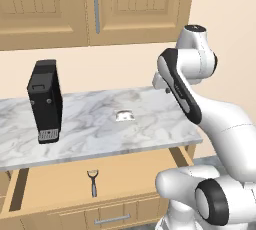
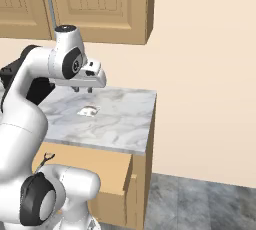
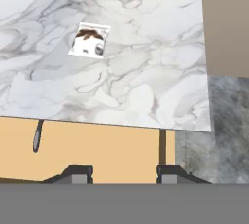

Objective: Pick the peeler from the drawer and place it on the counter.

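— Looking at the drawer (image 1: 55, 186) first: it stands pulled out below the counter (image 1: 150, 124), and the peeler (image 1: 93, 181) lies flat on its tan bottom, forked head toward the counter, handle toward the drawer front. Nothing touches it.

— Where do you have the tool?

— I see the gripper (image 2: 82, 89) high over the marble, near the counter's right end, pointing down. In the hand view its two dark fingertips (image 3: 80, 172) stand well apart with only drawer floor showing between them, so I call it spread wide and holding nothing.

— Does the hand camera catch the peeler?

— Partly. Its handle (image 3: 37, 136) pokes out from under the counter's front edge at the left of that view, off to the side of the fingers, not between them. From the right base view I make out the head (image 2: 47, 157) and part of the handle past the arm's white body.

— Anything else on the counter?

— A black coffee machine (image 1: 46, 101) upright toward the left, and a small flat white patch with a brown mark (image 1: 124, 115) near the middle of the slab. Wooden wall cabinets (image 1: 100, 4) hang above.
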You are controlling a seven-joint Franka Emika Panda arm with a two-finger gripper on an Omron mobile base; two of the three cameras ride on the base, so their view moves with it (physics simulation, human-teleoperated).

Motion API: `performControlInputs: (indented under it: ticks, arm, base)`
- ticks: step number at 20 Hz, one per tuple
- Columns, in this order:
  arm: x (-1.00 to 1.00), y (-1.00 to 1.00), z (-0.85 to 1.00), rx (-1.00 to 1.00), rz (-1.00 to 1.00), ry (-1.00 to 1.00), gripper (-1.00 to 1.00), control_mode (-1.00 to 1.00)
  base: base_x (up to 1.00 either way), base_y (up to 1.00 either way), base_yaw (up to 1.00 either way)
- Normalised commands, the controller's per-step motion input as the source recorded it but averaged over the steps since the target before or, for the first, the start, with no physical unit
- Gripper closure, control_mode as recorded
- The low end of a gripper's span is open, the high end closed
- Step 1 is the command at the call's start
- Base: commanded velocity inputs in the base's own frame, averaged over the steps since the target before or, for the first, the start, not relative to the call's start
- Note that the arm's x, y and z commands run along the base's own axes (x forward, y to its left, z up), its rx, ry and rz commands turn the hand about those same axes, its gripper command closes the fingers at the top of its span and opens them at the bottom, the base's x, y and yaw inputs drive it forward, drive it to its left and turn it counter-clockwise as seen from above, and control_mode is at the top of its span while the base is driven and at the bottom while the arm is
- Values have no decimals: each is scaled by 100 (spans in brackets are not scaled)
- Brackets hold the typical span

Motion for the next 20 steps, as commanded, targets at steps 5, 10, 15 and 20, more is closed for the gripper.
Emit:
performControlInputs:
  ticks: [5,10,15,20]
  arm:
    - [-30,0,-8,0,0,0,-100,-100]
    - [-64,0,-26,0,0,0,-100,-100]
    - [-54,0,-32,0,0,0,-100,-100]
    - [-28,1,-17,0,0,-1,-100,100]
  base:
    - [0,0,0]
    - [0,0,0]
    - [0,0,0]
    - [-9,2,0]
